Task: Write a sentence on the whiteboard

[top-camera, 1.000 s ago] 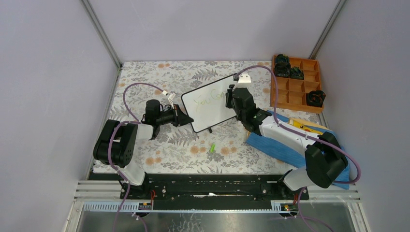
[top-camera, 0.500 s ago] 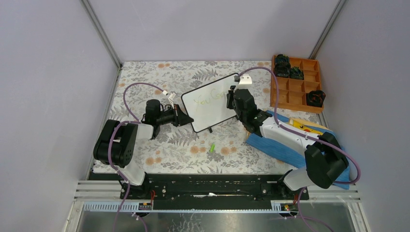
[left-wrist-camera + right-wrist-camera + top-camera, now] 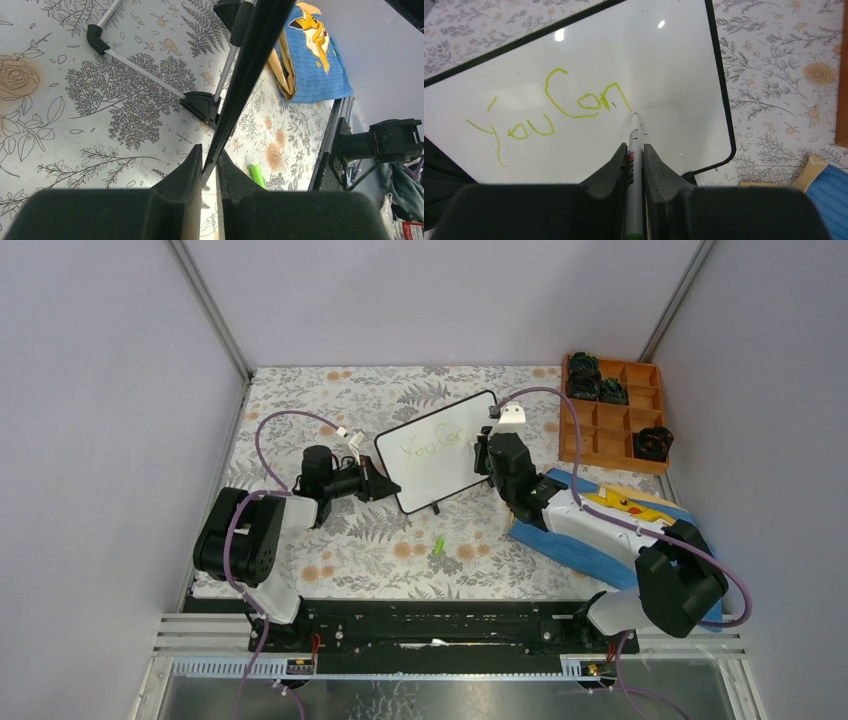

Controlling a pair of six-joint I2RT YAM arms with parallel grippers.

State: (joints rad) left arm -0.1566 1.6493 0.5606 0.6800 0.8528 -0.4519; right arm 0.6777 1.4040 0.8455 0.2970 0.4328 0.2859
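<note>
The whiteboard [image 3: 440, 455] stands tilted just ahead of the right gripper [image 3: 635, 152], long axis crosswise to it. The sentence [image 3: 556, 102] reads "You Can". The marker [image 3: 633, 137] is clenched in that claw, tip at the n's tail. Blank board lies nearer the claw, so the second line is the right arm's job. The left gripper [image 3: 209, 162] pinches the board's edge.

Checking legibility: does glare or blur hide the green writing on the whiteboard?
Right wrist: two small glare spots on the whiteboard, clear of the sentence, which reads sharp. Top external: sentence faint but visible. Left wrist: whiteboard seen edge-on, face hidden.
</note>
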